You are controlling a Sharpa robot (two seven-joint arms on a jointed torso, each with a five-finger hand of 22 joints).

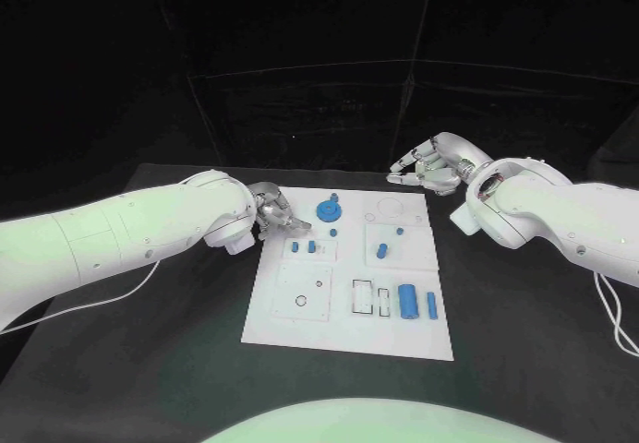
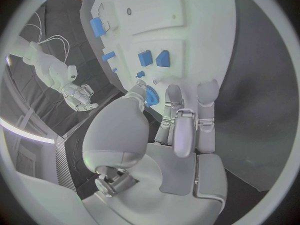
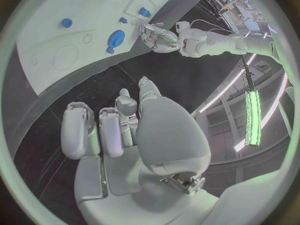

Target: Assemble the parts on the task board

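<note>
Desk [image 1: 160, 369] of black carries the white task board [image 1: 349, 318] at its middle, with both white arms reaching in from the sides. Left arm [image 1: 120, 235] stretches across to the board's left edge, its robot hand [image 1: 273, 214] beside the round blue part [image 1: 328, 213] near the far end; its fingers [image 2: 206, 97] lie apart over the board, holding nothing. Right arm [image 1: 560, 221] bends back beyond the board's far right corner, its robot hand [image 1: 424, 166] raised over bare desk with fingers loosely curled and apart, nothing in it. Blue cylinder [image 1: 407, 300] and smaller blue parts [image 1: 381, 248] lie scattered on the board.
</note>
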